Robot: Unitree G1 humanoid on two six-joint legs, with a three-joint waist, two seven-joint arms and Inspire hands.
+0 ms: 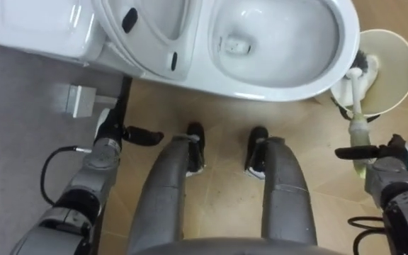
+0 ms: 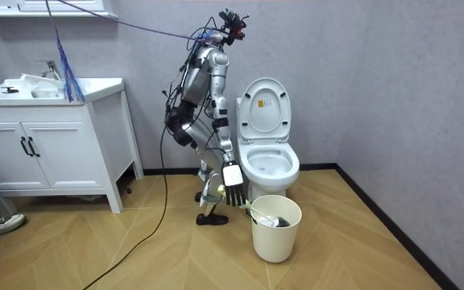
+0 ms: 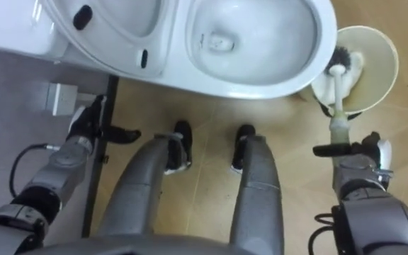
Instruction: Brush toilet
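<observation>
**Brush head in the bin, handle in the right hand**

Nearest the head camera, the right hand (image 1: 392, 154) sits at the lower right, closed round the lower, yellowish end of the toilet brush (image 1: 358, 106). The brush's pale handle runs up and away from that hand, over the rim of a cream bin (image 1: 402, 49). Its dark bristle head lies inside the bin against the wall closest to the toilet (image 1: 282, 86). The bin stands on the wooden floor (image 1: 225, 117), just beside the front of the toilet bowl, on the robot's right.

The bowl is uncovered, and the seat and lid (image 1: 154, 35) are raised against the white tank (image 1: 41, 32). No part of the brush is in the bowl.

The left hand (image 1: 108, 134) hangs at the lower left, above the dark skirting strip (image 1: 124, 92) where the floor meets the grey wall. It holds nothing that can be seen, and whether it is open or closed cannot be told. A small white box (image 1: 76, 99) sits just beyond it, below the tank.

From the room view, the robot stands bent forward on the room view's left of the toilet. A white vanity cabinet (image 2: 47, 153) stands well apart, further to that side.
</observation>
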